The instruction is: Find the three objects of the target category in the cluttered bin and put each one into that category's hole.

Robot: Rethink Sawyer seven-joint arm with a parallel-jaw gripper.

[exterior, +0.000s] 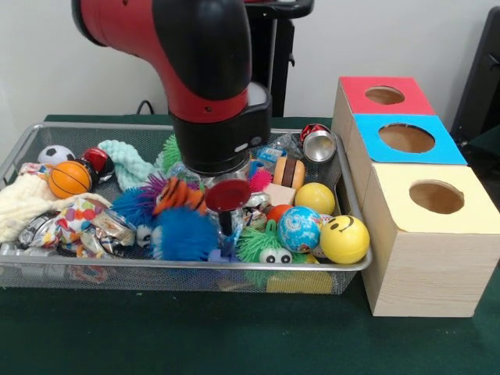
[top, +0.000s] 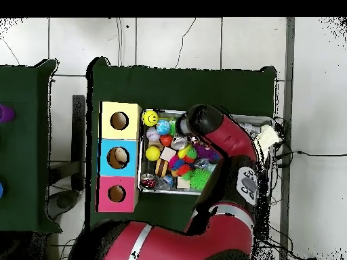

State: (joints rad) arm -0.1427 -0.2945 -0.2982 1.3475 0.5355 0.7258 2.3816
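The robot's gripper (exterior: 226, 223) hangs low inside the wide silver wire-mesh bin (exterior: 195, 266), among the heaped toys near a spiky blue ball (exterior: 186, 234); whether it is parted or closed cannot be told. The round hole (exterior: 384, 95) in the red-topped wooden box lies beyond the bin's right end.

Dark green cloth-covered table (exterior: 195, 336) carries it all. At its nine o'clock in the front view, the wide silver wire-mesh bin (exterior: 195, 275); at three o'clock, touching it, pale wooden boxes topped red (exterior: 355, 98), blue (exterior: 367, 144), yellow (exterior: 426, 266).

Toy-crammed mesh bin (exterior: 23, 148) beside seemingly empty red-topped hole (exterior: 384, 95)
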